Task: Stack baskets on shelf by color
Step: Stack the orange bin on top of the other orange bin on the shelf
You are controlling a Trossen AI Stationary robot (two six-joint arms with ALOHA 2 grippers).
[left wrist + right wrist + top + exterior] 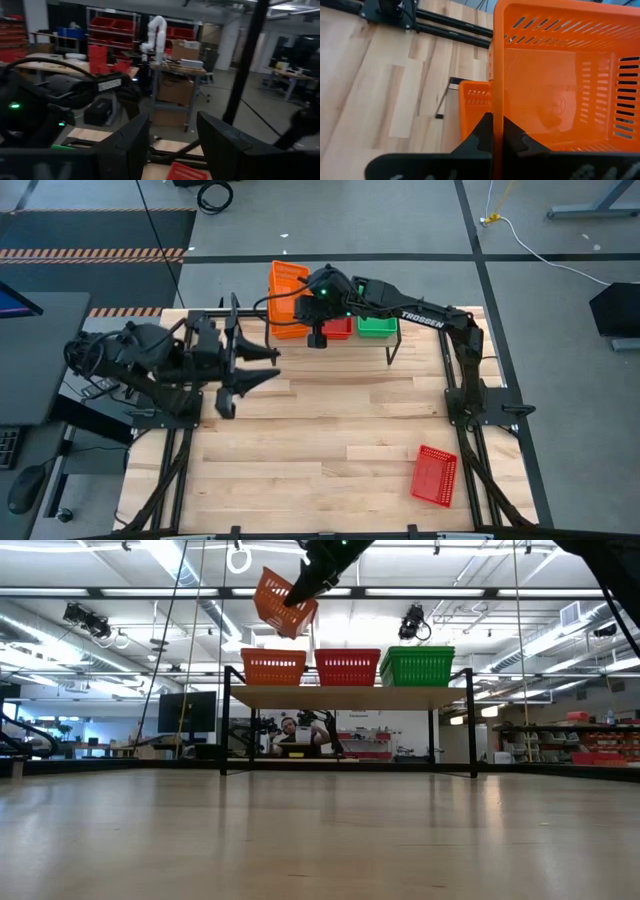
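My right gripper (497, 125) is shut on an orange basket (283, 602) that hangs tilted in the air above the left end of the shelf (350, 696). On the shelf's top board stand one orange basket (273, 667), one red basket (347, 667) and one green basket (417, 665), side by side. In the right wrist view the orange basket (475, 107) on the shelf shows below the held one. One red basket (435, 475) lies on the table near its right near corner. My left gripper (268, 367) moves, part open, above the table's left side. My right gripper pinches a side wall of the orange basket at its rim (497, 75), one finger inside the basket and one outside. The fingers come from above, slanting down. The basket is lifted clear and hangs tilted, with its open side turned toward the gripper.
The shelf stands at the table's far edge on thin black legs (392, 350). The wide wood tabletop (330, 430) stretches between the shelf and the near edge. Black frame rails (470, 420) run along both sides of the table.
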